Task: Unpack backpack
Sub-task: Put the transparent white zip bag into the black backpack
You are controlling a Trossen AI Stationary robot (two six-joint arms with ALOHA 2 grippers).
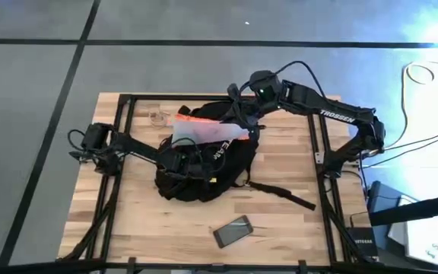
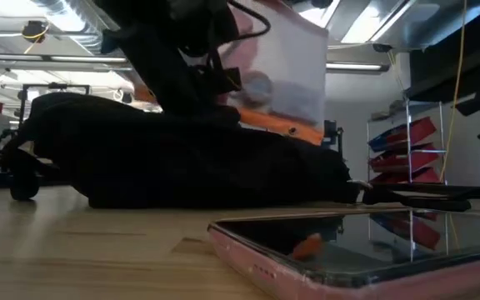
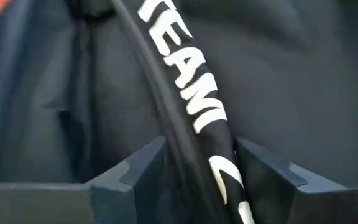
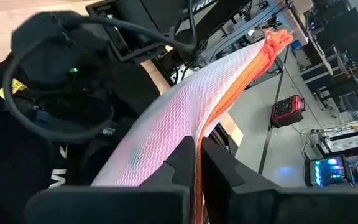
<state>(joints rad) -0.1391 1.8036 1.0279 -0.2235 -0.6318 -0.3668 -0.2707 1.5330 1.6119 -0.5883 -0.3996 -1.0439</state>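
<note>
- Lying near the middle of the wooden table [image 1: 280, 190], the black backpack [image 1: 204, 171] is the landmark for everything else; its white "TEAM" lettering [image 3: 188, 74] runs along a fold of fabric.
- The left gripper [image 3: 197, 180] sits low on the backpack's left side, its two dark fingers [image 3: 132, 177] closed around that lettered fold.
- The right gripper [image 4: 199, 165] is above the backpack's far edge, its fingers [image 4: 182, 165] pinched on the orange-trimmed edge of a white mesh pouch [image 1: 204, 131].
- The mesh pouch is lifted above the backpack's top and tilts across it; in the low view it stands up behind the black fabric, with something roundish inside that I cannot identify.
- A smartphone [image 1: 233, 230] lies flat on the table in front of the backpack, well apart from it, pink-edged in the low view.
- A loose black strap [image 1: 284, 195] trails from the backpack's right side across the table.
- A small clear object [image 1: 158, 116], possibly a glass, rests just beyond the backpack's far left corner.
</note>
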